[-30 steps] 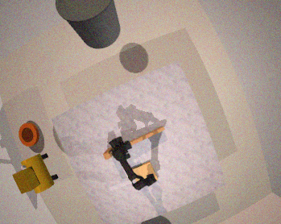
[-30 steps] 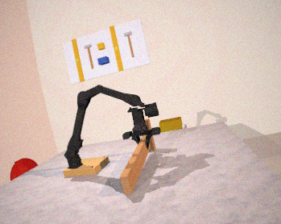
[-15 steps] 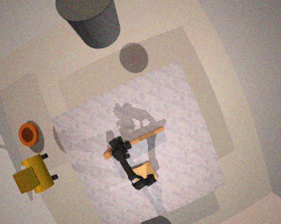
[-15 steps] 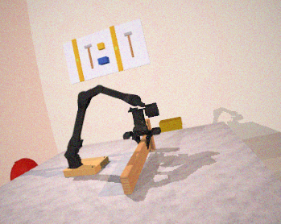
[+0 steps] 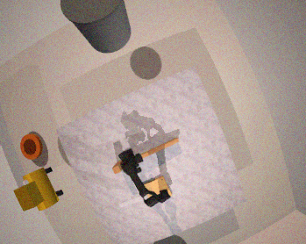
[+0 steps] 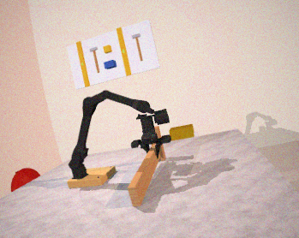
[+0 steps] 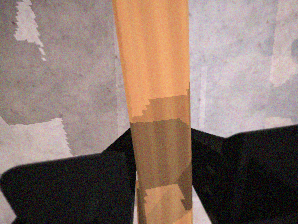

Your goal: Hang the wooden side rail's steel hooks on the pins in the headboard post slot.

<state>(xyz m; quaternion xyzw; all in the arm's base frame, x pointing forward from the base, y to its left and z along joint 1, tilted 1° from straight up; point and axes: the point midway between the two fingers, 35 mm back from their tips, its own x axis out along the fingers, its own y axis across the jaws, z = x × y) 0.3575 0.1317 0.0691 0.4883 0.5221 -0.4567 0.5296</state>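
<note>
The wooden side rail (image 5: 159, 148) (image 6: 144, 175) (image 7: 154, 55) is a long orange board on edge. Its far end, nearest the exterior camera, is low and looks to rest on the table. The headboard post (image 5: 117, 168) (image 6: 163, 151) is an upright orange piece at the rail's other end, right beside the gripper. My gripper (image 5: 132, 161) (image 6: 152, 152) (image 7: 151, 129) points down and is shut on the rail near its post end, one finger on each side. The hooks, the pins and the post's slot are hidden, so I cannot tell whether the hooks sit on the pins.
The arm's wooden base (image 5: 159, 186) (image 6: 92, 177) stands on the pale marbled table (image 5: 196, 175) (image 6: 213, 201), to one side of the rail. Beyond the table are a yellow object (image 5: 44, 189) (image 6: 182, 132), an orange ring-shaped object (image 5: 23, 146) and a dark cylinder (image 5: 109, 32).
</note>
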